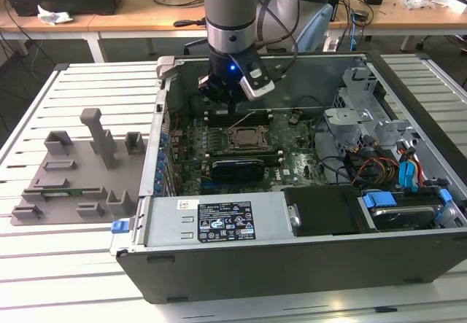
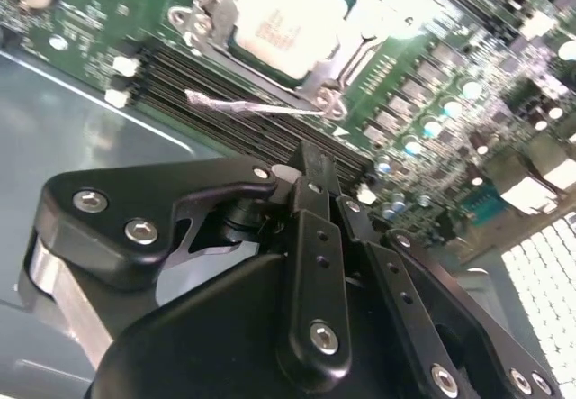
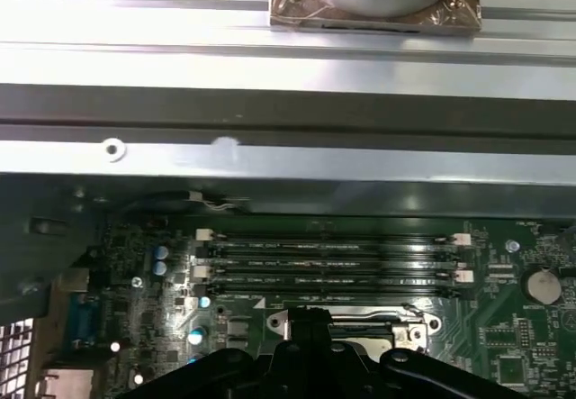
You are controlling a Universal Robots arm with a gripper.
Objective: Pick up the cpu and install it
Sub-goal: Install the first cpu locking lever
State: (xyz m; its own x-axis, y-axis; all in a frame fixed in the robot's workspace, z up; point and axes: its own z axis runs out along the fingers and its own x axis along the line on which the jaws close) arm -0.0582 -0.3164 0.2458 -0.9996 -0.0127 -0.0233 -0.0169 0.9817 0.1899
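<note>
The computer case (image 1: pixel 292 265) lies open on its side on the slatted table (image 1: pixel 58 279), its front wall toward me and the power supply (image 1: pixel 219 224) just behind that wall. To the exterior view's left, grey fixture blocks (image 1: pixel 76 170) sit on the table near the case's side wall.

Deeper in, about mid-board, the cpu (image 1: pixel 246 138) lies flat in the metal-framed socket (image 1: pixel 246 150) on the motherboard (image 1: pixel 292 164). Its pale metal top faces up out of the case. It is square, so it has no real long axis; its edges run parallel with the socket frame. In the second wrist view the chip (image 2: pixel 283 16) looks seated inside the frame.

Beyond it, toward the case's far wall, the gripper (image 1: pixel 219 103) hangs over the memory slots (image 3: pixel 328 264). Its fingers (image 2: pixel 315 183) look pressed together with nothing between them.

My worry: if the chip sits slightly skewed, the socket pins could bend. The socket's raised locking lever beside the frame could also snag a finger.
</note>
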